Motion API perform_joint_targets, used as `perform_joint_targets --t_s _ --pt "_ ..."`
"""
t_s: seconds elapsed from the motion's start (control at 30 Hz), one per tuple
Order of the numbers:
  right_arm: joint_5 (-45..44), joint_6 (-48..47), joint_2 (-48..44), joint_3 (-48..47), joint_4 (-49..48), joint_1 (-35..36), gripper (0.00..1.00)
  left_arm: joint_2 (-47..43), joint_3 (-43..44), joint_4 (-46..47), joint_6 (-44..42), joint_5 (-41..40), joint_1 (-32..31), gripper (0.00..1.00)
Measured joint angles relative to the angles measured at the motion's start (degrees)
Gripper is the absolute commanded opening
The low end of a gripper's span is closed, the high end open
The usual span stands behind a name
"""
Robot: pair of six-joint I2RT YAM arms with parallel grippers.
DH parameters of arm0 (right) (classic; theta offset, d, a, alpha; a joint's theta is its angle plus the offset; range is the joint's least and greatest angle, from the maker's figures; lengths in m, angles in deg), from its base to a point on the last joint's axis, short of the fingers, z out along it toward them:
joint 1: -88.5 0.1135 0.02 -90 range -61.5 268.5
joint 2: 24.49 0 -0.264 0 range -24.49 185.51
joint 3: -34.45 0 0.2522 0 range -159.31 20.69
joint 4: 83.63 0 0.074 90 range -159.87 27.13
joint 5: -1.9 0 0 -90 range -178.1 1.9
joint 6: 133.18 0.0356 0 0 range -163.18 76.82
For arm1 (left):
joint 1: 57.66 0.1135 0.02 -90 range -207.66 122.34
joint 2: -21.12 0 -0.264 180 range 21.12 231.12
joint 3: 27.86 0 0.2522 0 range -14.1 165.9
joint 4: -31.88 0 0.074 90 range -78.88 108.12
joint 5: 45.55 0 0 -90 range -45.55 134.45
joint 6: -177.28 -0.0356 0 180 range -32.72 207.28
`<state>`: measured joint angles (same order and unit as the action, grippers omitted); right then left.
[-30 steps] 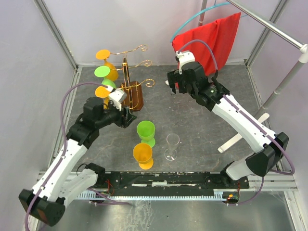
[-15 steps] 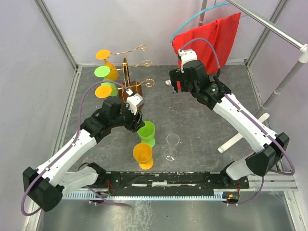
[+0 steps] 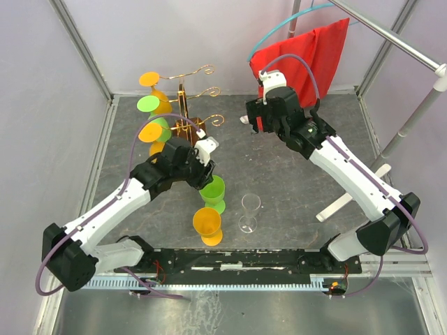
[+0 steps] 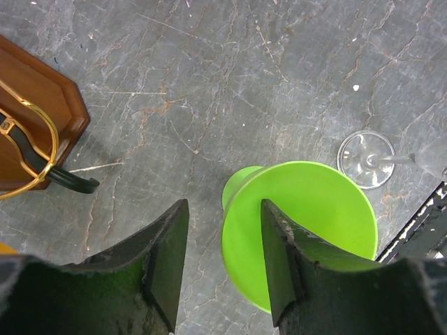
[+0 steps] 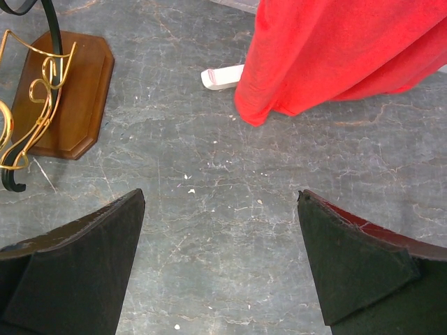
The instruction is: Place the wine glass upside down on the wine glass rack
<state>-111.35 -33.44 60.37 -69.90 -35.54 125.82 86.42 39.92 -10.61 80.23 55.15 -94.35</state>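
Observation:
The wine glass rack (image 3: 186,123), a brown wooden base with gold wire arms, stands at the back left and holds three upside-down glasses: orange (image 3: 149,79), green (image 3: 147,104) and orange (image 3: 149,132). On the table stand an upright green glass (image 3: 212,192), an orange glass (image 3: 207,225) and a clear glass (image 3: 249,211). My left gripper (image 3: 207,166) is open just above the green glass. In the left wrist view the gripper (image 4: 223,258) straddles the near edge of the green rim (image 4: 307,216). My right gripper (image 3: 255,127) is open and empty, right of the rack.
A red cloth (image 3: 307,52) hangs at the back right and fills the top right of the right wrist view (image 5: 349,49). A small white object (image 5: 222,77) lies below it. The rack's base shows in both wrist views (image 4: 35,132) (image 5: 66,98). A white bar (image 3: 349,195) lies at the right.
My left arm has swung right, from beside the rack to over the green glass. The right arm has barely moved.

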Motion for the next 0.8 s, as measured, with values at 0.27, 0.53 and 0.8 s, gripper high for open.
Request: perform_joint_targets --t_s 0.27,0.53,0.8 --pt "-0.3 -0.6 0.0 0.0 -0.2 -0.4 0.98 2.5 1.0 -1.8 -0.8 -0.2 -1.3 0.37" --pt "-1.0 -1.0 0.0 0.0 -0.7 -0.9 0.98 5.6 3.5 -3.1 -1.9 -0.3 -2.3 0.06" --pt "-1.5 -1.0 -0.2 0.0 -0.9 -1.4 0.98 6.1 4.2 -3.4 -2.0 -0.2 -2.4 0.03"
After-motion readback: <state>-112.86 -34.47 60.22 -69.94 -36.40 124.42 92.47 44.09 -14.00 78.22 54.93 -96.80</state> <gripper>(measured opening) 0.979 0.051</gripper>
